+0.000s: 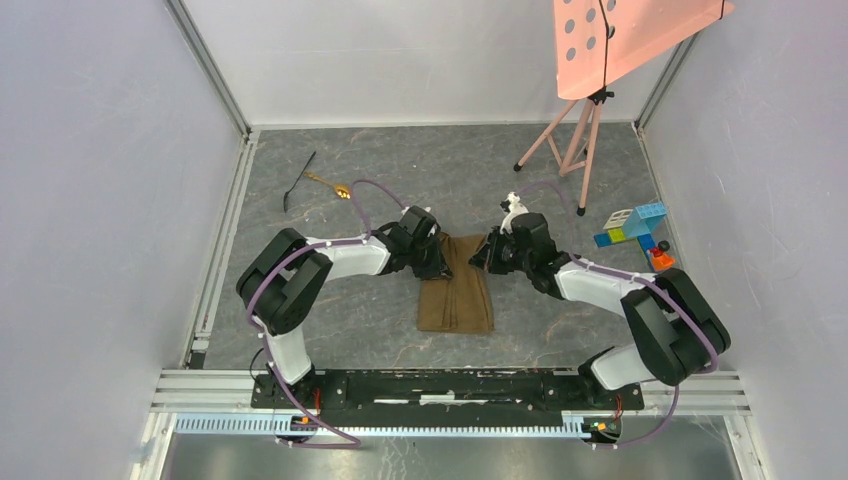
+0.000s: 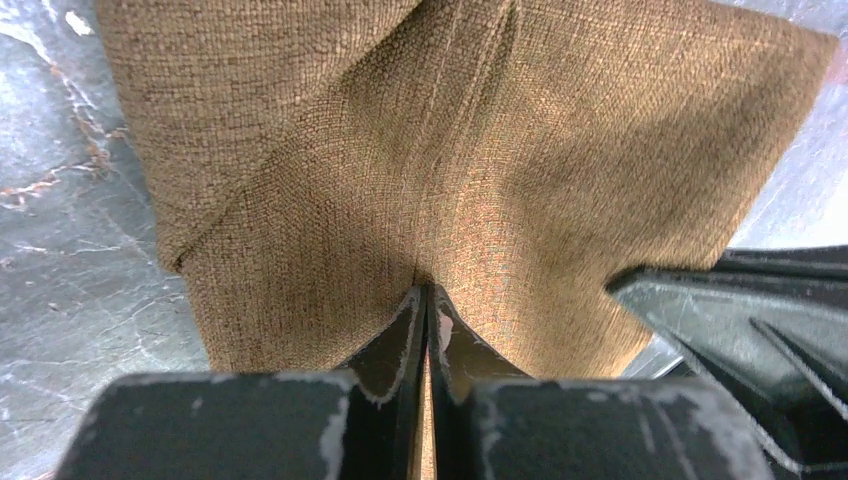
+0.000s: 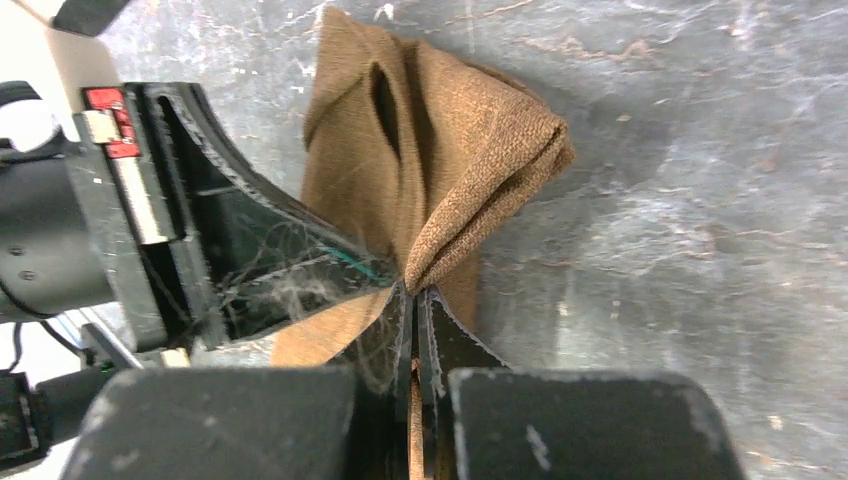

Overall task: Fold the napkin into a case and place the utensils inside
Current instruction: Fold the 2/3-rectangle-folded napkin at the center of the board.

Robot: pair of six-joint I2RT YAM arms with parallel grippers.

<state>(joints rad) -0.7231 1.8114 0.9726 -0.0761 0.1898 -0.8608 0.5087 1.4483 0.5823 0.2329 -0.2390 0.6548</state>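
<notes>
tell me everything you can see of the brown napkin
The napkin is brown, coarse-woven cloth folded into a narrow oblong on the grey table. The left gripper is shut at its middle and the right gripper on a pinch of its right edge; at its far end the layers bunch up and gape open.

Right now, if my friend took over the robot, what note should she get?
Left gripper: shut at the middle of the napkin.
Right gripper: shut on the napkin's right edge, across from the left one.
Napkin: folded into a narrow strip between the arms.
Gold spoon and black utensil: lying far left, apart from the napkin.
Done: most of the folding.
Left to do: finish folding, then slip both utensils inside.
</notes>
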